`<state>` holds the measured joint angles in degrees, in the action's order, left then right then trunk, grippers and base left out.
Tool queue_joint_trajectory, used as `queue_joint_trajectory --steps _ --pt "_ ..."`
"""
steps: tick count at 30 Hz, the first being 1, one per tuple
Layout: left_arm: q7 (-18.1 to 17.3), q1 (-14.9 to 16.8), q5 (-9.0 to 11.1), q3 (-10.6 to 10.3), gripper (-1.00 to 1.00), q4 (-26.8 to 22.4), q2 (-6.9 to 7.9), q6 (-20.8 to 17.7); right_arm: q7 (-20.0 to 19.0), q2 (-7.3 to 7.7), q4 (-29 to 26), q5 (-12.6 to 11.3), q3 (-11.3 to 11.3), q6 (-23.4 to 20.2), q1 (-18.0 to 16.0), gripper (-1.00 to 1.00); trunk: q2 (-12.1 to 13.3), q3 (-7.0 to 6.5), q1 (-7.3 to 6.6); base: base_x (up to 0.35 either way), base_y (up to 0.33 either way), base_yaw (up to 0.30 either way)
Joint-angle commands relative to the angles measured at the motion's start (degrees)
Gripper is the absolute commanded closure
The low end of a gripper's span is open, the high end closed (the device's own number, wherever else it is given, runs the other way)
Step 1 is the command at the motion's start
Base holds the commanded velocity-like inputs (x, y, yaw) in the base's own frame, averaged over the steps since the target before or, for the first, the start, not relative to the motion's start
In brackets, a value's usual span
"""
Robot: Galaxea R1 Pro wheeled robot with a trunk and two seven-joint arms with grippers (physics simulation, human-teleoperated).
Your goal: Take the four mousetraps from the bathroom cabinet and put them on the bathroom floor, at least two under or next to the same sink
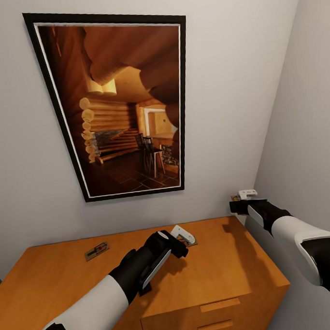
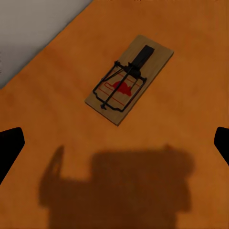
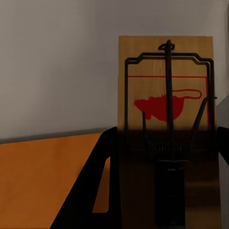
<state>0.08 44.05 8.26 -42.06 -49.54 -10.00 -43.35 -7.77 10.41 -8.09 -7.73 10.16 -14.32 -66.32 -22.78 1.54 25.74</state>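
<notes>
Seen from the head camera: a low orange-brown wooden cabinet (image 1: 210, 283) with a smooth flat top, set against a pale wall under a black-framed picture of a log-cabin room (image 1: 118, 107), its right end near the side wall. One small flat tan mousetrap with black wire and a red spot (image 1: 96, 251) lying near the rear edge of the top, left of centre, well apart from both arms. Left gripper (image 1: 184, 235) poised over the rear middle of the top, a second trap partly hidden beneath it; left wrist view showing what the head view hides: that trap (image 2: 129, 79) lying flat and slantwise on the wood, untouched, dark fingertips (image 2: 10, 145) wide apart at either side, shadow falling short of the board. Right gripper (image 1: 244, 197) raised off the cabinet's rear right corner, close to the side wall; right wrist view making plain its clamped hold on a third trap (image 3: 164, 102), board upright, lower end between the dark fingers (image 3: 98, 183). Bare wood toward the front edge; scant room at the right corner.
</notes>
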Motion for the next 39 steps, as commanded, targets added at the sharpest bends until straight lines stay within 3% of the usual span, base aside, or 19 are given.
queue_joint_trajectory --steps 1,39 --pt "0.0 0.1 0.2 0.0 -1.00 0.0 0.00 -0.3 -0.1 0.03 -0.1 -0.7 0.5 -0.2 0.0 1.00 -0.1 0.14 0.04 0.000 0.000 0.000" --pt "0.0 0.1 0.3 -0.1 -1.00 0.1 0.00 -0.2 0.0 -0.12 0.0 -0.7 0.5 0.4 0.0 1.00 -0.1 0.14 0.04 0.000 0.000 0.000"
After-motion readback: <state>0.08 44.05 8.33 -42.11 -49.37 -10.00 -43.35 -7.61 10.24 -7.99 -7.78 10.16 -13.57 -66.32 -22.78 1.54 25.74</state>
